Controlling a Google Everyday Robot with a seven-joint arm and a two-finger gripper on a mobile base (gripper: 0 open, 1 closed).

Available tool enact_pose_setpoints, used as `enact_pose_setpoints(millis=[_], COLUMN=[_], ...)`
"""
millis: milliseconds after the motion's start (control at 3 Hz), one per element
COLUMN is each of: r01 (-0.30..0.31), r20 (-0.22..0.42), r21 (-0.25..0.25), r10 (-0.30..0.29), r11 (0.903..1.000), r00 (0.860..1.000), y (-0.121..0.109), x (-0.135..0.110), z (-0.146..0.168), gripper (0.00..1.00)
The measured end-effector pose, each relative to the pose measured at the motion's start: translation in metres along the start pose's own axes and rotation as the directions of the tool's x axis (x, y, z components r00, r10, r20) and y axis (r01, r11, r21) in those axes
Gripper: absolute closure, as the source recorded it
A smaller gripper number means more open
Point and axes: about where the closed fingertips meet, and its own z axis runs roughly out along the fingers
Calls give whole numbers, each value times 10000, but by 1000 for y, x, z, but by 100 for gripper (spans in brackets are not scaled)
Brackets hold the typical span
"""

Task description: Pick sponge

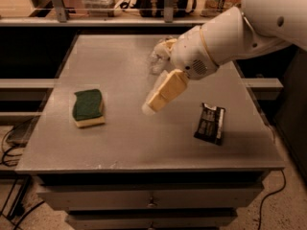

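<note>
Pale yellow and blocky, the fingers (165,91) of the gripper (153,79) stand spread apart with nothing between them. The nearer one slants down and to the left, its tip hanging well above the table top at the middle of the frame. The other shows only as a short stub higher up, beside the wrist. Behind that gap, partly hidden by the gripper, lies a crumpled clear plastic bottle (154,65) on the far half of the table. The gripper is mounted on a rounded white wrist, and the thick white arm (240,32) runs from there to the upper right corner of the frame.

The sponge (88,108) lies flat at centre left, well apart from the gripper and to the left of the lower fingertip. Its dark green scouring side faces up, and a strip of pale yellow foam shows along its near edge. Nothing touches it.

To the right of the gripper, at lower right of the table top, a flat black wrapper (210,123) lies on the surface, tilted a little, clear of the finger and far from the sponge.

The grey metal table (120,147) fills most of the frame, with drawer fronts below its near edge. A shelf (120,20) crosses the top of the frame behind it, holding dim items that are hard to make out. Dark cables (9,147) trail on the floor at lower left.
</note>
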Motion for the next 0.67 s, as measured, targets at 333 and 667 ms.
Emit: enact_pose_setpoints(millis=[333, 667], r01=[7, -22], r20=[594, 944], r21=[-681, -1331], r10=[34, 149], r11=[9977, 9911], r00=[9982, 9954], y=[-4, -4], x=[-9, -13], z=[42, 79], gripper=[0, 0])
